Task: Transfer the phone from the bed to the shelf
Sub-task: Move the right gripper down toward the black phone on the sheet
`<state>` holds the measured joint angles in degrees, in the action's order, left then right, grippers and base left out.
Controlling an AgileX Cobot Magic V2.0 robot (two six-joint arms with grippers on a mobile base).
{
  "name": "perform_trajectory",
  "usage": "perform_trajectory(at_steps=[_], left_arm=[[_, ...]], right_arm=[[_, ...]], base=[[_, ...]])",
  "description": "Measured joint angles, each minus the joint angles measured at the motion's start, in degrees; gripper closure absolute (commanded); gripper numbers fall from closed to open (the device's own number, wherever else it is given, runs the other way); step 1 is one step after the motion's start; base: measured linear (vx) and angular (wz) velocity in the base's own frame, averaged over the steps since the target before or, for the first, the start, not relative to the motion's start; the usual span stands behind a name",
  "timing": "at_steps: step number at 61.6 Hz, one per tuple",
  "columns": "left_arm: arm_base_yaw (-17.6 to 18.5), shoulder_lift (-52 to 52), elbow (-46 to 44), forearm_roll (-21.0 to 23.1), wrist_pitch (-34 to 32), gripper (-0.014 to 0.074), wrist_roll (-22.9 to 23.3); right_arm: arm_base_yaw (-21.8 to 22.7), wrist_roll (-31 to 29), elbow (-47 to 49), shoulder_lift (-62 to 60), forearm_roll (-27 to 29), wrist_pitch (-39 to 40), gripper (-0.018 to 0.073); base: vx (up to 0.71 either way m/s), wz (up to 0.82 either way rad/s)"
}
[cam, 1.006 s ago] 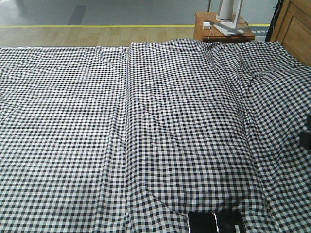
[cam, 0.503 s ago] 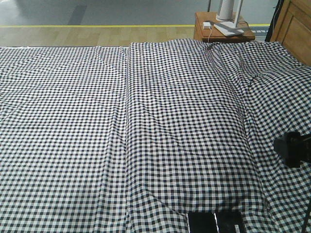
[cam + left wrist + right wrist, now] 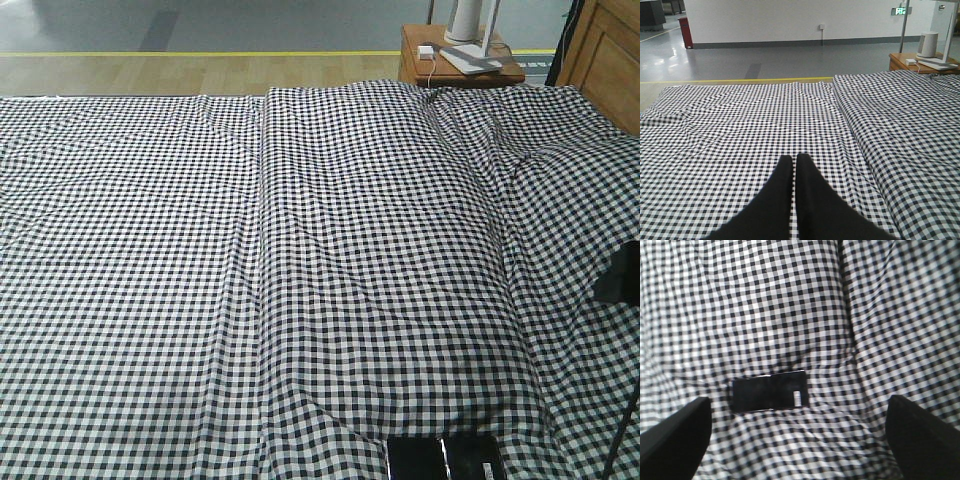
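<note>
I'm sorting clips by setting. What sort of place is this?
Likely a mock bedroom staged inside a large hall or lab: a wide gingham-sheeted bed with a wooden side table beside it, yet beyond them a glossy grey floor with a yellow line and a green lit sign.

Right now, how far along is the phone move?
Done: nothing yet; the phone lies flat on the bed. In hand: the right gripper hangs above it, jaws wide open to either side, not touching. The left gripper is shut over the bed. Left: grasp, lift and carry to the shelf, which no view shows.
</note>
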<state>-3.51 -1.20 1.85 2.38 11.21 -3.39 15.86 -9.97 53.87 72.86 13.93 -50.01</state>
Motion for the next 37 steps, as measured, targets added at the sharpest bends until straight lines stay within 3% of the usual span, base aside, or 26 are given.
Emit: perform_trajectory(at_steps=[10, 18, 37], left_arm=[[0.0, 0.0, 0.0, 0.0, 0.0, 0.0595, 0.0], [0.0, 0.0, 0.0, 0.0, 0.0, 0.0595, 0.0], [0.0, 0.0, 0.0, 0.0, 0.0, 0.0595, 0.0]], right_arm=[[6.7, -8.9, 1.2, 7.5, 10.1, 0.0, -0.0078], [9.7, -15.2, 1.2, 14.5, 14.8, 0.0, -0.0074], [11.2, -25.8, 2.2, 32.5, 21.0, 2.4, -0.0066]], base=[[0.0, 0.0], [0.0, 0.0], [0.0, 0.0]])
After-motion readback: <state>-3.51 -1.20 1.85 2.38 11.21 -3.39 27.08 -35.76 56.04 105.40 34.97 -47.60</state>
